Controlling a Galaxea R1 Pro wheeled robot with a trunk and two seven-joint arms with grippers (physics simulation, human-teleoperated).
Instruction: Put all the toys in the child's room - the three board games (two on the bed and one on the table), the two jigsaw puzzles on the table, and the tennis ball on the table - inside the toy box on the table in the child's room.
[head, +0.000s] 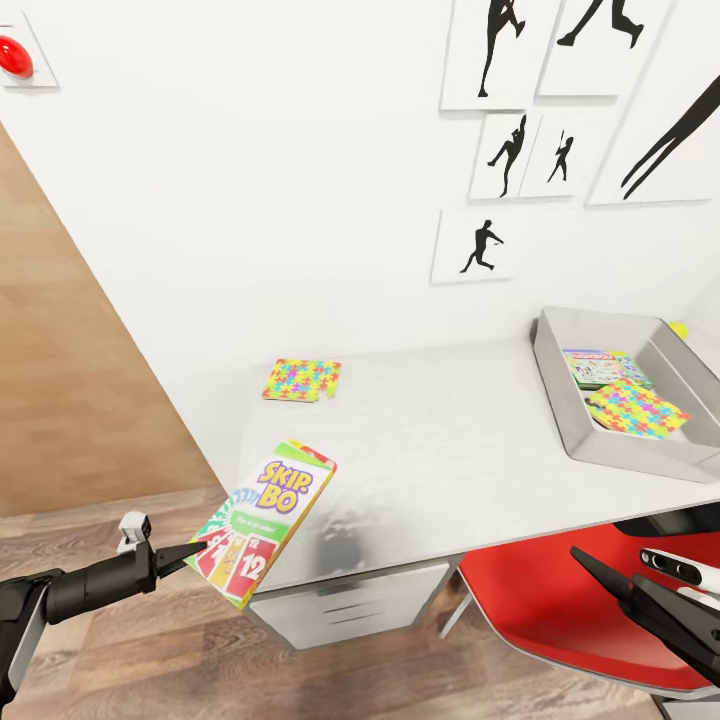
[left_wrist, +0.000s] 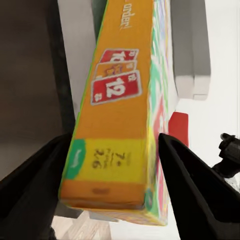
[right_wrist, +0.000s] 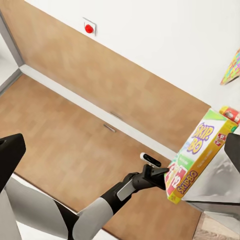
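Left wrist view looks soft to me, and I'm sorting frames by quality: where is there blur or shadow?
Left wrist view: the Skip-Bo box is close and its small print smeared, with the left hand dark around it. Head view: sharp, with a soft shadow on the table beside the box.
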